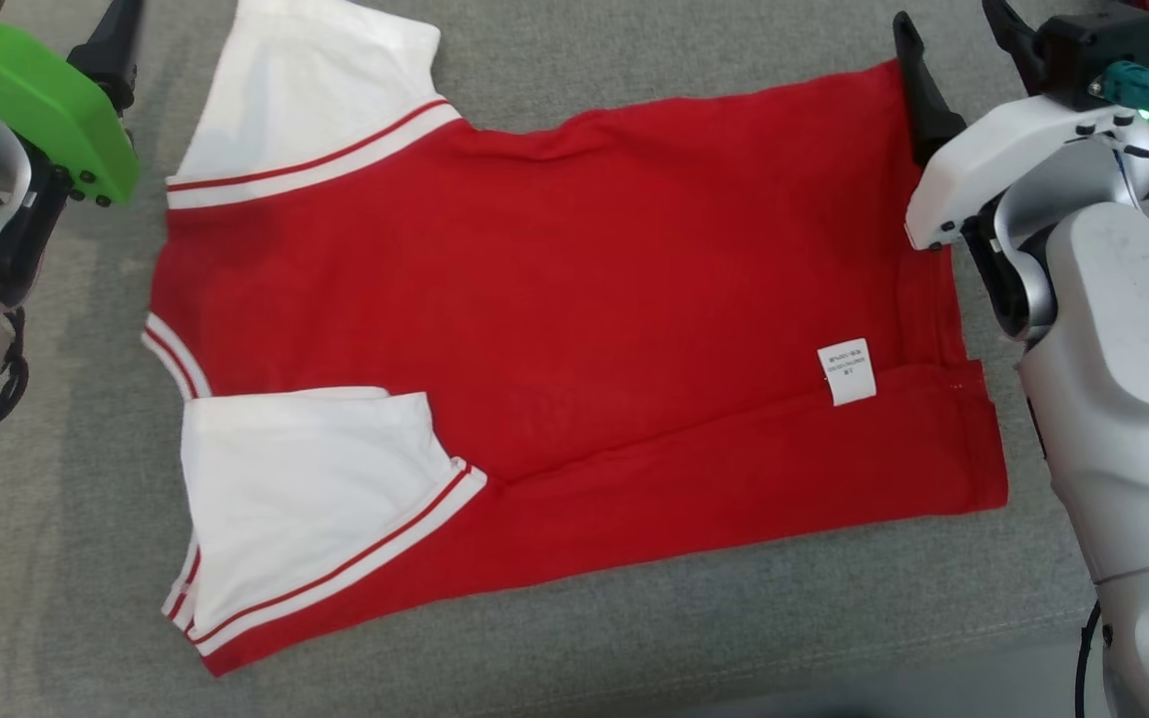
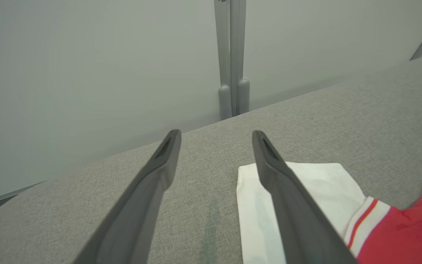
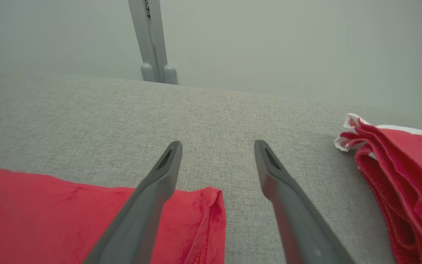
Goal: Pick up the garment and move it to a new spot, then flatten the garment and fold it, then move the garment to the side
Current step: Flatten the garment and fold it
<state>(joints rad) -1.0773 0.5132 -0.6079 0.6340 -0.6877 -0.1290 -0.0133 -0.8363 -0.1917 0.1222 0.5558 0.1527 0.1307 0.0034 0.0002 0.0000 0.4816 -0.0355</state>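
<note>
Head view is showing the shirt (image 1: 555, 299) mid-fold, left claw (image 2: 214, 135) at eleven o'clock and right claw (image 1: 949, 30) at one gaping empty, far corners probably needing pinching next.

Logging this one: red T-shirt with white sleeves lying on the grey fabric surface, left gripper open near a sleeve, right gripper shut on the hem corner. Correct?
One error: the right gripper is open, not shut on anything. The right wrist view shows its fingers apart by the red T-shirt with white sleeves, holding nothing. The rest stands.
</note>
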